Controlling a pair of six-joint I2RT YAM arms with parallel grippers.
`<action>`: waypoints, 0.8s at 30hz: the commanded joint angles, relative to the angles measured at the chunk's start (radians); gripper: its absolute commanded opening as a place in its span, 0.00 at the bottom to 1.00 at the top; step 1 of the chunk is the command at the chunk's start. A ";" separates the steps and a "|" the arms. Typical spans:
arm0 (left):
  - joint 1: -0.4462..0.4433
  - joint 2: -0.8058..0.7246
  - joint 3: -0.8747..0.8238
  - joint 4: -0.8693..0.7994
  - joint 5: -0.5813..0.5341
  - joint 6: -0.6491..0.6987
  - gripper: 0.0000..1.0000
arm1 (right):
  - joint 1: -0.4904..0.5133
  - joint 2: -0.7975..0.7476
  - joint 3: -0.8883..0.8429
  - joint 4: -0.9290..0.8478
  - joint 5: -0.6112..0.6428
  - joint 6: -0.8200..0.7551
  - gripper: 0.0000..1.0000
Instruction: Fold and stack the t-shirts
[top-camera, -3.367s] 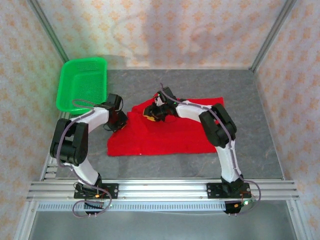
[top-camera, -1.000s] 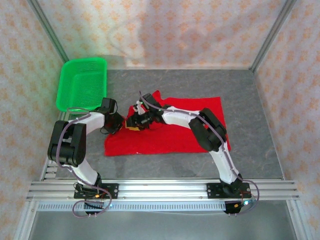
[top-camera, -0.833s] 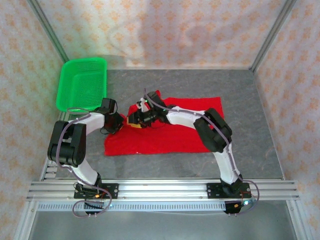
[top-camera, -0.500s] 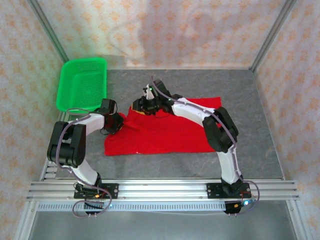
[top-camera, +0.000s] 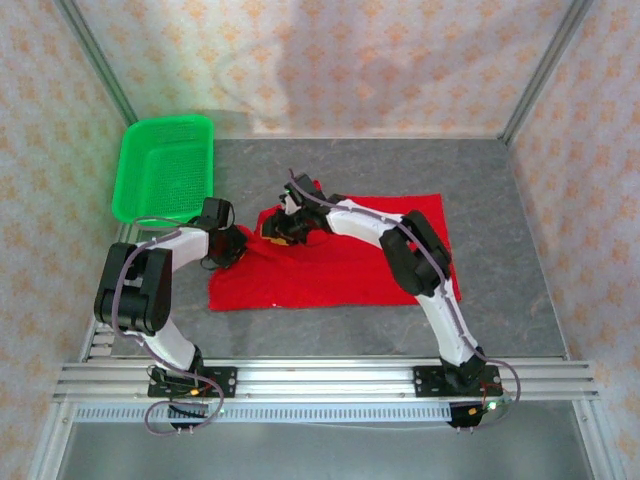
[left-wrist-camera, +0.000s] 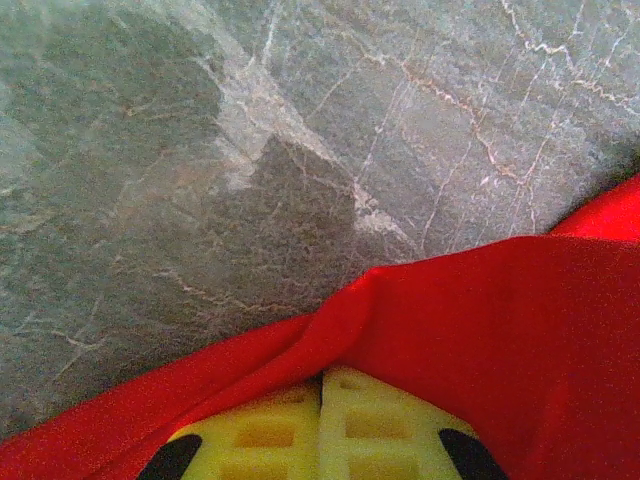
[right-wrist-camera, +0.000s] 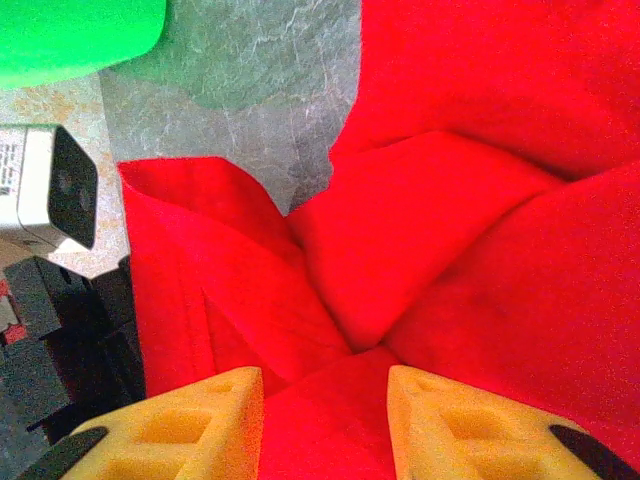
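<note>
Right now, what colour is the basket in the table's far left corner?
The basket is bright green all over; the top external view shows it best.

No readable text anywhere; the white label (right-wrist-camera: 12, 165) on the white-and-black housing (right-wrist-camera: 60, 190) is too blurred.

The red t-shirt (left-wrist-camera: 480, 320) is behind the pad tips of my left gripper (left-wrist-camera: 322, 400). In my right wrist view, the frame corner cuts off the green basket (right-wrist-camera: 70, 35).
</note>
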 joint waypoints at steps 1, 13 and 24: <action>0.014 0.070 -0.069 -0.094 -0.058 0.011 0.02 | 0.012 0.028 0.057 -0.028 -0.010 0.001 0.38; 0.013 0.071 -0.088 -0.075 -0.055 0.008 0.02 | 0.033 0.087 0.083 -0.005 -0.041 0.063 0.40; 0.014 0.064 -0.098 -0.075 -0.053 0.010 0.01 | 0.027 0.039 0.051 0.026 0.019 0.080 0.00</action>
